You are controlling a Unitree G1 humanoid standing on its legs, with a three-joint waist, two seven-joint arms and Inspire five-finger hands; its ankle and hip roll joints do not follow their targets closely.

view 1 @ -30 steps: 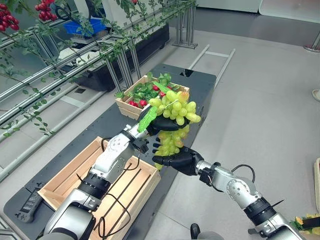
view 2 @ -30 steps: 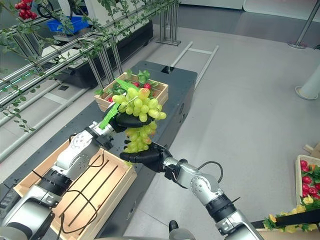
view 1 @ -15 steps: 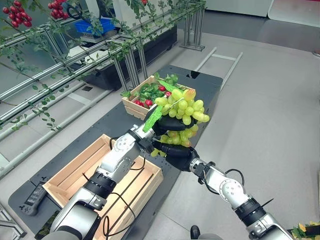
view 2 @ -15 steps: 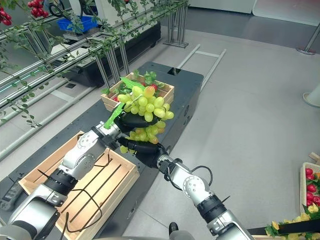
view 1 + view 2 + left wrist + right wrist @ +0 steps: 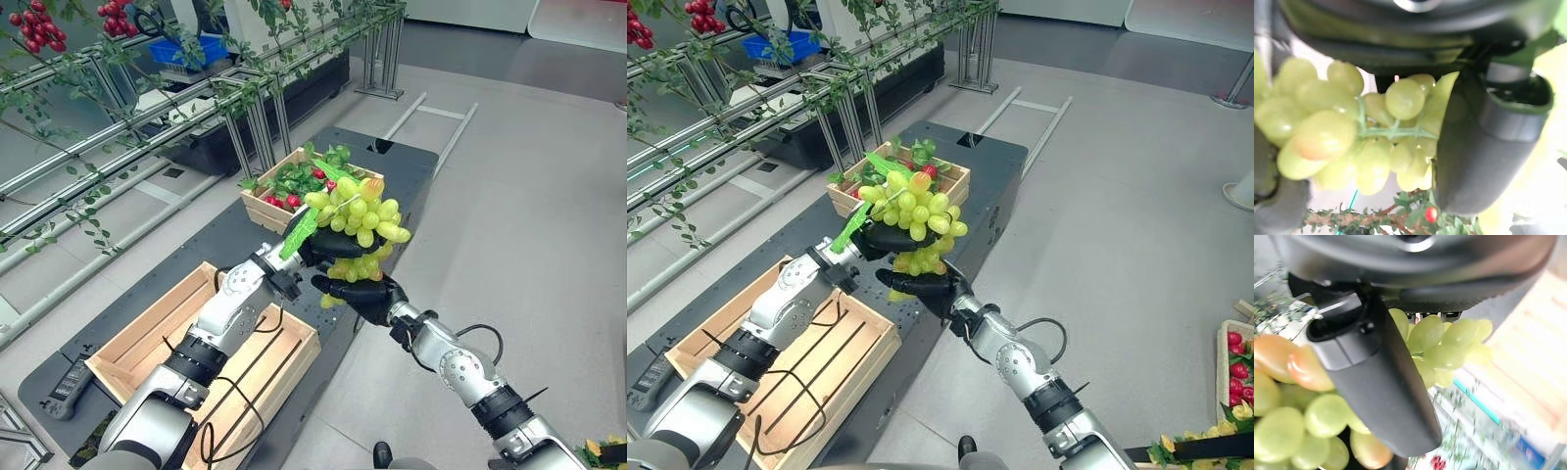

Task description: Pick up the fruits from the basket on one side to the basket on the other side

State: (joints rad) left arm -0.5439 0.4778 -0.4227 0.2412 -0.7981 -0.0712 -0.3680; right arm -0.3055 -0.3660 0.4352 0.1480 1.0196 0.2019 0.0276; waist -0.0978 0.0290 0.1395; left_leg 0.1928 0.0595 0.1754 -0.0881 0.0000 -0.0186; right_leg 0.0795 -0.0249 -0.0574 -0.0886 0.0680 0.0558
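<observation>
Both hands share one load: the left hand (image 5: 318, 243) is curled round the middle of the grape bunch (image 5: 358, 217), and the right hand (image 5: 364, 297) cups its hanging lower part, likely for support, in the air between the far full basket (image 5: 257, 199) and the near empty basket (image 5: 137, 338).

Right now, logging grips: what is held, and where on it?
The green grape bunch: left hand curled round its middle, right hand cupping its lower end.
</observation>
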